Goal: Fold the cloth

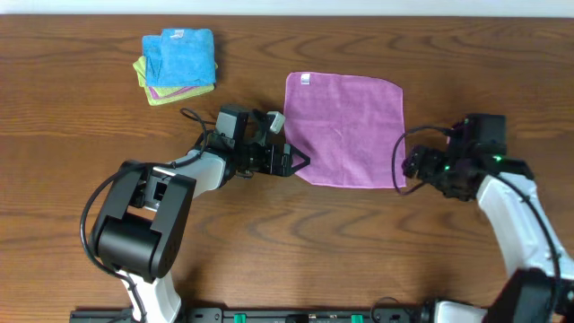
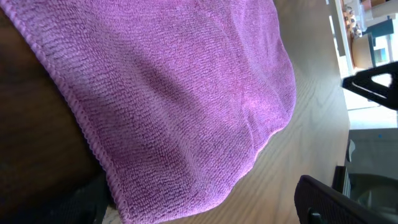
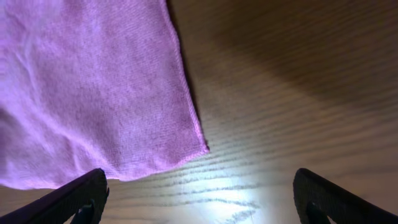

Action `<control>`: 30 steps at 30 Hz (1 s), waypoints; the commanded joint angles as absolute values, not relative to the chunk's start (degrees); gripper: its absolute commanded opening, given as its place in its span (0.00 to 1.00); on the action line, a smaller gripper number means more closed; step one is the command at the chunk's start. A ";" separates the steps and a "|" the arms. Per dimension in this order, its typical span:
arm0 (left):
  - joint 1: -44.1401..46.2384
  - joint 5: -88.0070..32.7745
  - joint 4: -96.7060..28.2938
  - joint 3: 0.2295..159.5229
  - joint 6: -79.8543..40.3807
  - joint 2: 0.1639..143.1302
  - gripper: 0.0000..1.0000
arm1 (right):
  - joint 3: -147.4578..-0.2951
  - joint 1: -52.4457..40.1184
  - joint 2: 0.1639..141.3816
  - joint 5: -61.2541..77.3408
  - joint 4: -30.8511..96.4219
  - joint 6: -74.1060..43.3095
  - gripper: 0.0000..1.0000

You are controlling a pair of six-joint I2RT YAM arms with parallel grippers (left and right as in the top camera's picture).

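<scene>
Found the cloth (image 1: 345,130) spread flat on the table (image 1: 287,251), lying between the two grippers. Noted left gripper (image 1: 300,162) released, jaws wide apart, grasping nothing, with one cloth corner right at its fingertips and the rest of the fabric stretching ahead of it. In the left wrist view, saw purple pile filling the space ahead and a stitched hem running down to a rounded corner near the bottom edge. Cannot tell whether a finger touches the fabric there. Noted right gripper (image 1: 405,174) likewise released, jaws wide, empty. In the right wrist view, saw both fingers (image 3: 74,198) low in the frame, the cloth's corner just ahead and toward the left-hand finger, bare wood ahead of the other. Spotted a small white tag (image 1: 305,78) at the cloth corner off to one side of the left gripper. Logged a stack of cloths (image 1: 179,65), blue on top over purple and yellow-green, behind and to one side of the left gripper, well apart from the cloth.
</scene>
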State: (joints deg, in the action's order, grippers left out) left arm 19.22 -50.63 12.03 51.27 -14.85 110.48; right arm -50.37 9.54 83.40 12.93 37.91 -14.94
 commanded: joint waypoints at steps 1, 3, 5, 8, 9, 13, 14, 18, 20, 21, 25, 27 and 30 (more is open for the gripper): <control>19.14 -49.56 10.63 50.74 -15.92 112.81 0.96 | -50.02 11.66 85.56 23.22 36.64 -11.25 0.95; 19.14 -49.50 10.63 50.74 -15.90 112.84 0.96 | -50.02 12.14 87.39 25.02 35.42 -11.00 0.96; 19.14 -49.36 10.63 50.74 -15.90 112.81 0.96 | -50.02 12.34 89.30 28.12 33.93 -10.13 0.96; 19.14 -49.10 10.66 50.74 -15.92 112.84 0.96 | -50.02 12.34 92.86 32.23 31.31 -10.00 0.96; 19.14 -49.08 10.66 50.74 -15.92 112.81 0.96 | -50.02 12.36 93.93 32.64 30.76 -10.00 0.96; 19.14 -48.93 10.63 50.74 -15.92 112.84 0.96 | -50.02 12.36 96.92 33.28 30.20 -9.98 0.96; 19.14 -48.90 10.66 50.74 -15.92 112.81 0.96 | -50.02 12.36 97.41 33.28 30.20 -9.98 0.95; 19.14 -48.66 10.61 50.74 -16.12 112.81 0.96 | -50.02 12.38 98.32 32.62 29.98 -8.84 0.93; 19.14 -48.66 10.61 50.74 -16.97 112.84 0.96 | -50.02 12.38 98.35 31.18 29.52 -8.38 0.93; 19.14 -48.69 10.61 50.74 -16.99 112.81 0.96 | -50.02 12.38 98.39 31.03 29.34 -7.62 0.93; 19.14 -48.69 10.57 50.74 -17.67 112.81 0.96 | -50.02 12.40 98.39 29.34 28.64 -6.52 0.93; 19.14 -48.69 10.57 50.74 -18.09 112.81 0.96 | -50.02 12.43 98.59 28.60 28.08 -6.50 0.93; 19.14 -48.71 10.57 50.74 -18.46 112.84 0.96 | -50.02 12.40 99.18 28.71 27.38 -6.52 0.93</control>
State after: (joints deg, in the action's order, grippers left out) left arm 19.22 -50.65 11.97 51.29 -16.86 110.48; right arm -50.37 11.77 98.10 29.39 27.70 -7.97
